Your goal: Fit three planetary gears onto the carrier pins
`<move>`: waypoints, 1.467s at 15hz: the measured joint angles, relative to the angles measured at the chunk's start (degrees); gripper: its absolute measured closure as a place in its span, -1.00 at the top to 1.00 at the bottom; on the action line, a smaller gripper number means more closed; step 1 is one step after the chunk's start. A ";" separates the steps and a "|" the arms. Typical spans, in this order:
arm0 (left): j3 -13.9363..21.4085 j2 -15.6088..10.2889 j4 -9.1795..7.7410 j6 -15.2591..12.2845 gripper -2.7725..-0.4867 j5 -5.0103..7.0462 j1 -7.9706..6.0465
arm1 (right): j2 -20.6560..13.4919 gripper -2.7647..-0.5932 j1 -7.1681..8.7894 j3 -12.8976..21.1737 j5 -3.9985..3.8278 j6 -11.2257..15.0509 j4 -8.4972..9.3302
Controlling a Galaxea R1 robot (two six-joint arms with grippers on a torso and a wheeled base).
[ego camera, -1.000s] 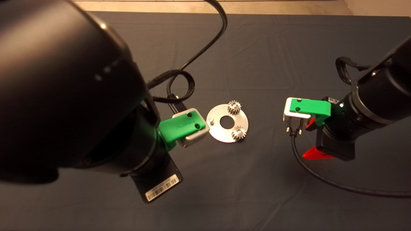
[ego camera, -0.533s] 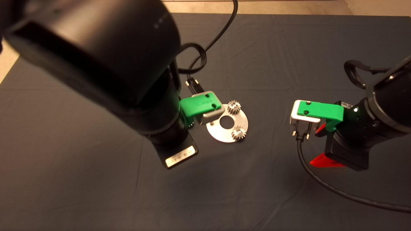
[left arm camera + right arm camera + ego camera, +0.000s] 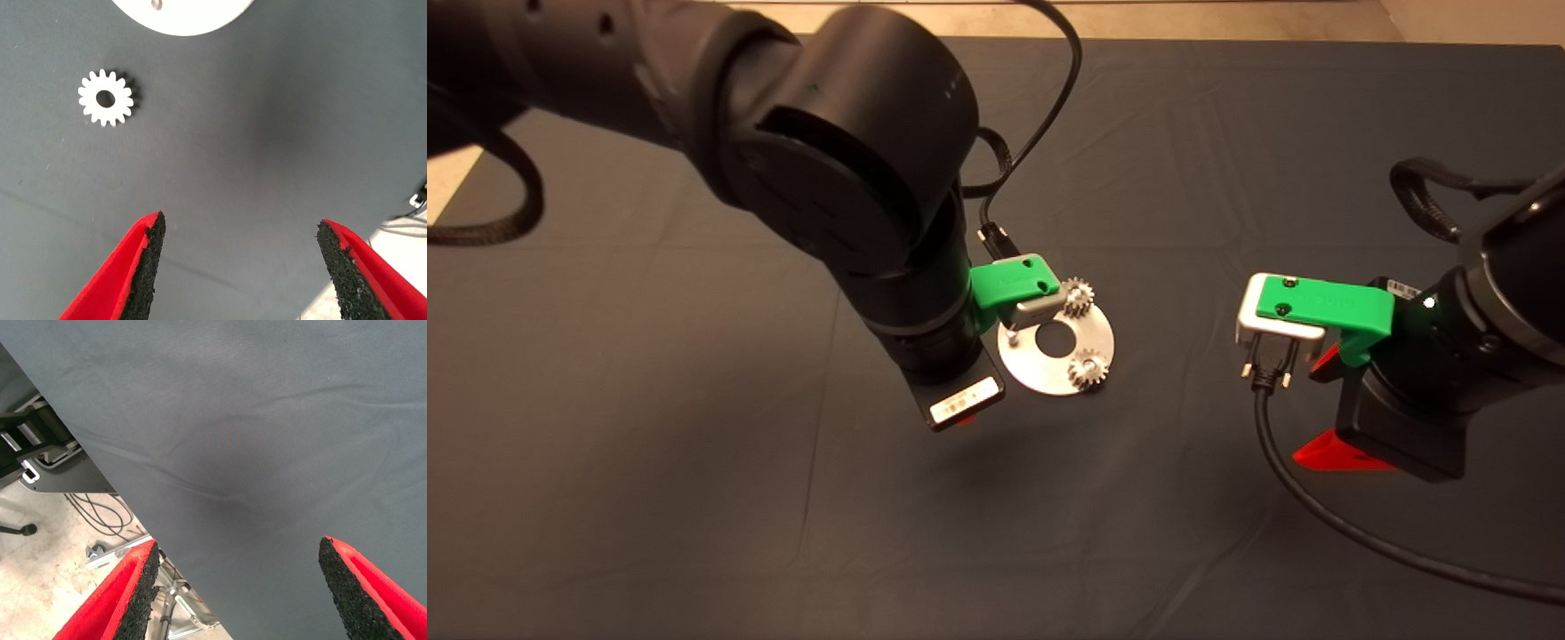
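A: Disc first. Where is it?

B: Shiny round disc (image 3: 1058, 348) with a big middle hole, flat on the dark mat (image 3: 694, 498), about mid-table. Its edge also shows in the left wrist view (image 3: 183, 17).

A: Gears on it?

B: Two. One gear (image 3: 1079, 296) sits at the far edge of the disc, another gear (image 3: 1089, 367) at the near edge on the right-arm side. Both look seated over pins, with the pins' tips showing in their centre holes.

A: Third pin?

B: Bare pin (image 3: 1011, 337) standing upright on the side of the disc facing the left arm, just under that arm's green camera mount.

A: Third gear?

B: Loose gear (image 3: 105, 99) lying flat on the mat, just beside the disc's edge but apart from it. Seen only in the left wrist view; in the head view the left arm covers that spot.

A: Left gripper?

B: Left gripper (image 3: 237, 257) hangs over the mat near the disc, fingers part open, nothing between them. The loose gear lies beyond the fingertips, off toward one finger's side, not between the pads.

A: Right gripper?

B: Right gripper (image 3: 237, 583) sits well apart from the disc, on the mat's right side, fingers also part open and empty. Its wrist view shows bare mat, the mat's edge, and floor with cables (image 3: 100, 513) beyond.
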 joint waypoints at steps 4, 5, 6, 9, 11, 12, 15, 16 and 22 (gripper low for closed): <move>-6.90 0.83 2.72 5.61 -0.01 -0.02 2.80 | 0.16 0.07 0.08 0.05 -0.01 0.22 0.42; -8.27 0.99 3.22 6.53 -0.01 0.00 3.63 | 0.16 0.07 0.09 0.09 -0.01 0.22 0.53; -9.38 1.18 3.84 7.31 -0.01 -0.02 4.45 | 0.20 0.07 0.09 0.09 0.00 0.24 0.64; -11.74 1.32 5.88 8.70 -0.01 0.00 6.44 | 0.28 0.07 0.09 0.09 0.00 0.33 0.78; -12.54 1.62 6.85 9.66 -0.01 0.00 7.69 | 0.28 0.07 0.09 0.09 0.00 0.38 0.80; -13.02 1.65 7.32 10.08 -0.01 -0.02 8.37 | 0.30 0.07 0.09 0.09 0.02 0.38 0.83; -14.49 1.77 9.25 11.01 -0.01 -0.02 9.17 | 0.30 0.07 0.09 0.09 0.00 0.39 0.86; -14.74 1.82 9.85 11.42 -0.01 -0.02 9.42 | 0.30 0.07 0.09 0.09 0.00 0.39 0.96; -18.55 2.69 11.06 14.61 -0.01 -0.01 11.26 | 0.30 0.07 0.09 0.88 0.00 0.39 1.27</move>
